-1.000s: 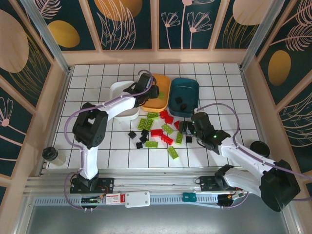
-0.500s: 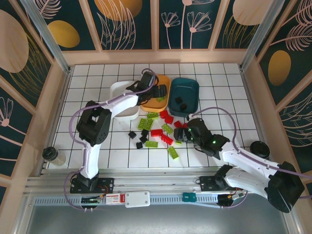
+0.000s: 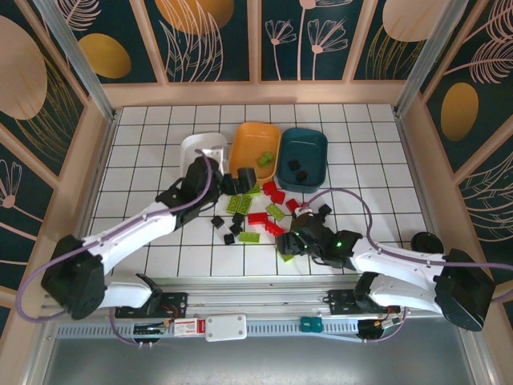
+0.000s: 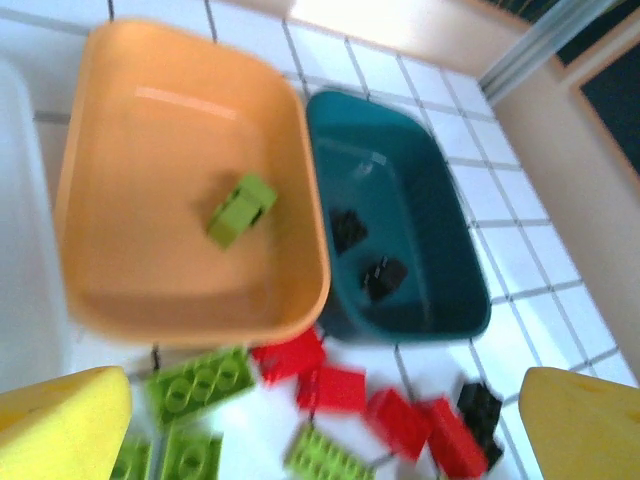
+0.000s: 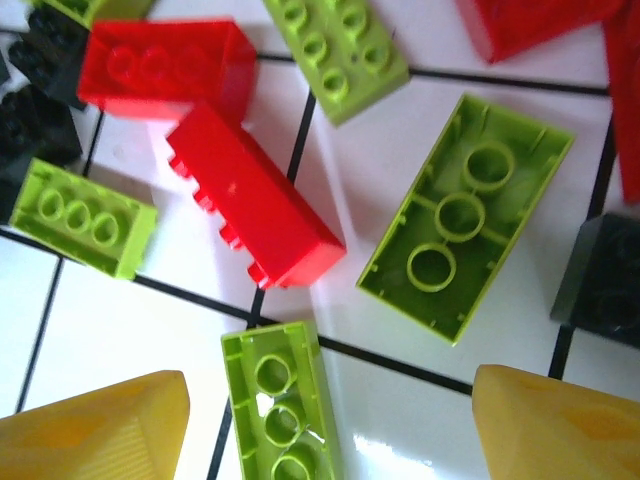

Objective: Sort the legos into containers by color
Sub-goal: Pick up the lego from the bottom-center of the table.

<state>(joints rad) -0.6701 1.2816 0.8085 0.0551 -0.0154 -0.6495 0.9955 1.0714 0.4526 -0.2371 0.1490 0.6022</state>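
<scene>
Top external view puts the white tiled table (image 3: 377,168) under me. At its far side the three containers stand in a row, long axes running away from my bases: the white tray (image 3: 195,144) on the left, the orange tray (image 3: 250,138) in the middle, and the dark teal tray (image 3: 309,136) just beside it on the right.

My left gripper (image 3: 243,178) hovers at the near ends of the white and orange trays. In the left wrist view its yellow pads (image 4: 60,425) stand wide apart with nothing between them (released, then).

My right gripper (image 3: 290,243) is low over the near edge of the loose legos (image 3: 258,215), which lie scattered on the tiles between the trays and my bases, with red, lime and black mixed. Its jaws too are spread. Between its fingertips (image 5: 100,430) lies a narrow lime brick (image 5: 280,400), hollow side up, its long axis pointing from my wrist toward the pile; neither finger touches it. Beside it a wider lime brick (image 5: 465,230) also lies upside down and slanted, and a red brick (image 5: 250,195) rests on its side on the opposite slant.

Two lime bricks lie together in the orange tray, askew to the walls. Two black bricks (image 4: 347,228) sit in the teal tray.
</scene>
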